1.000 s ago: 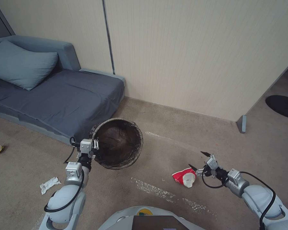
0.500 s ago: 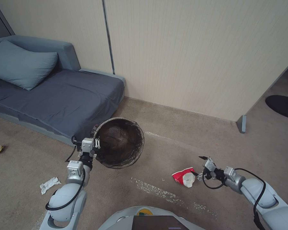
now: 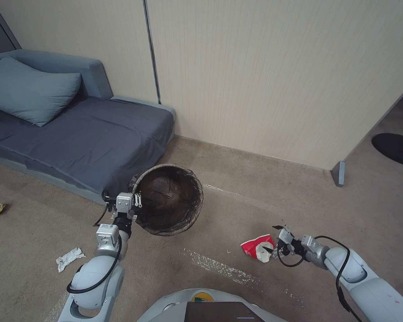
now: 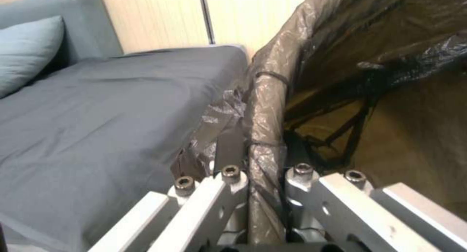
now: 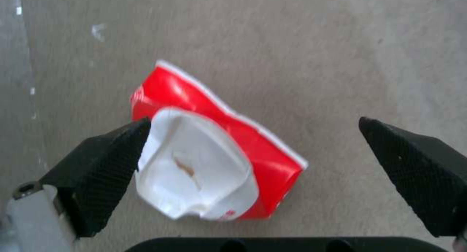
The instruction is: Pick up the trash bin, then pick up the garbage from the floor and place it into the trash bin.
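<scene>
Left gripper (image 3: 136,202) is clamping the dark-lined bin (image 3: 172,203) rim beside the sofa (image 3: 76,138) | right gripper (image 3: 271,239), fingers spread, is flanking a crushed red-and-white cup (image 5: 214,164) lying on carpet (image 3: 237,197).

A grey sofa (image 3: 76,138) bearing a blue pillow (image 3: 29,91) stands against the beige wall (image 3: 277,76).

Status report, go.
Left gripper clamped on trash bin rim, bin off the floor. Right gripper open, straddling crushed red-and-white paper cup on carpet. Nothing blocking the cup.
</scene>
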